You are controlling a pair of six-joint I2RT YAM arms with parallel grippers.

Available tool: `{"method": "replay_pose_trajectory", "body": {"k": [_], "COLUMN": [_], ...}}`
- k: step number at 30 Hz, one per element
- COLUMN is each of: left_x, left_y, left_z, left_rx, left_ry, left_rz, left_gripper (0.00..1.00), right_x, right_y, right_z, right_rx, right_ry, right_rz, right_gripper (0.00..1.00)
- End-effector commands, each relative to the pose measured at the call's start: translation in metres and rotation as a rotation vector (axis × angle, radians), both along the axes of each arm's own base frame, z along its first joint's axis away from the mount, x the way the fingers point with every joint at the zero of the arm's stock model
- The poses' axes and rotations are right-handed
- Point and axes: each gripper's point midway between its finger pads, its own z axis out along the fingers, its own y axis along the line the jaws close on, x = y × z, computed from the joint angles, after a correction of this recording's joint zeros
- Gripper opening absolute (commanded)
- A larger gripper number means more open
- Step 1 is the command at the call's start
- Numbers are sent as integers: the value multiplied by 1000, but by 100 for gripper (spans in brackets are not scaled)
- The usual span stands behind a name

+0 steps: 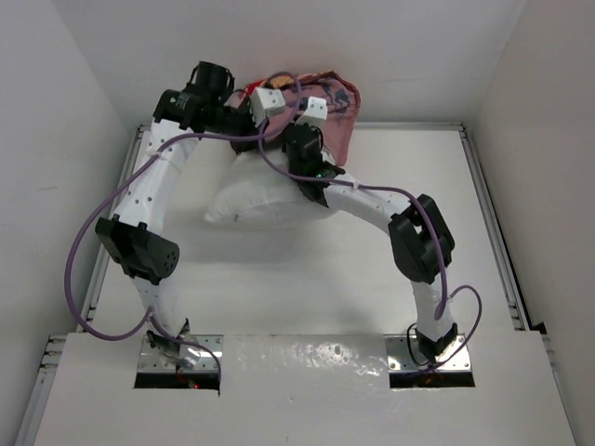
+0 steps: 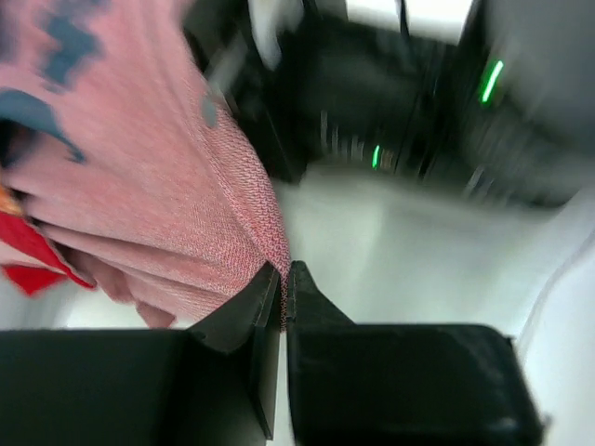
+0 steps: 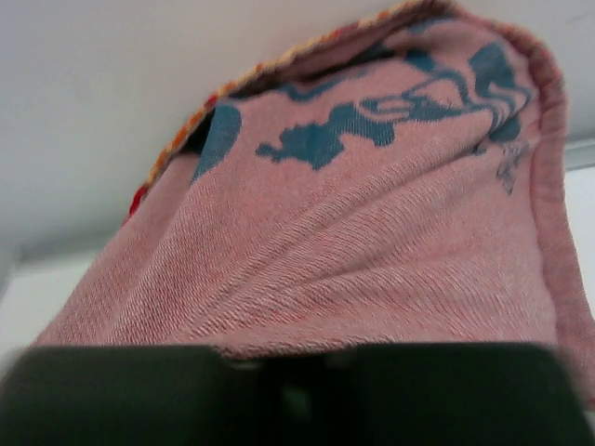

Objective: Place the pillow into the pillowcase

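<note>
The white pillow (image 1: pixel 263 193) lies on the table (image 1: pixel 307 279) toward the back, partly under both forearms. The pink pillowcase (image 1: pixel 337 110) with dark teal print hangs lifted above the pillow's far end. My left gripper (image 1: pixel 275 97) is shut on an edge of the pillowcase (image 2: pixel 139 186), and pink weave shows between its closed fingertips (image 2: pixel 299 281). My right gripper (image 1: pixel 314 110) sits just to the right of it, shut on the hem of the pillowcase (image 3: pixel 372 232), whose cloth fills that view above the gripper (image 3: pixel 297 358).
White walls close in the table at the back and on both sides. The right arm's dark links (image 2: pixel 390 102) stand close in front of the left wrist camera, blurred. Purple cables (image 1: pixel 84 269) loop out from both arms.
</note>
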Motion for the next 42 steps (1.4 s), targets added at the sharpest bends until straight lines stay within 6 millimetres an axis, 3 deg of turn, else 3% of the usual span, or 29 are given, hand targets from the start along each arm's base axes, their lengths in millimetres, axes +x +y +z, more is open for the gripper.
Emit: {"method": "replay_pose_trajectory", "body": {"k": [1,2,3,5,6,7,9,12,13,14,15,16,17,19,21,22,25,26,27,29,37,39,42], "left_x": [-49,-52,-59,-61,-61,-59,-55,-44,-41,-33,-30,-28,-19,-11,-10,4,32,36,52,73,119,124,124], "left_y": [16,18,21,24,27,30,39,59,66,81,87,94,105,117,122,123,116,115,112,115,101,96,79], "left_z": [-43,-56,-71,-80,-86,-90,-97,-97,-97,-96,-97,-104,-111,-143,-171,-179,-187,-189,-185,-191,-218,-233,-235], "left_rx": [106,121,134,146,155,170,188,178,165,138,116,115,133,189,215,208,140,126,93,75,-67,-80,-143], "left_ry": [174,209,257,280,290,294,314,329,337,350,361,383,376,392,422,390,299,282,224,168,84,107,165], "left_rz": [-34,-33,-33,-35,-32,-24,7,83,109,165,190,222,282,350,376,408,440,443,455,500,545,529,445], "left_gripper": [6,12,22,28,32,44,57,64,64,61,56,47,24,16,31,55,76,82,96,100,99,93,47], "right_x": [-19,-31,-49,-65,-77,-85,-113,-148,-162,-171,-175,-179,-181,-178,-176,-179,-189,-194,-197,-200,-190,-188,-186], "right_y": [10,21,17,10,7,7,18,18,10,4,-4,-16,-29,-53,-64,-59,-40,-28,-22,-3,42,54,68], "right_z": [34,29,24,21,9,12,22,22,7,17,17,9,20,21,14,10,-2,-5,-8,-11,-30,-51,-85], "right_rx": [36,28,9,-7,-37,-93,-194,-345,-393,-411,-456,-469,-449,-416,-443,-428,-385,-377,-368,-339,-359,-406,-386], "right_ry": [-42,-21,5,26,53,50,62,154,241,239,245,282,266,263,263,272,286,267,258,222,257,293,401], "right_rz": [180,264,308,342,377,427,605,791,823,841,846,832,793,725,676,697,746,764,765,773,701,699,706], "right_gripper": [17,38,69,82,86,99,99,99,96,88,77,44,27,3,18,42,85,93,99,99,99,99,99]}}
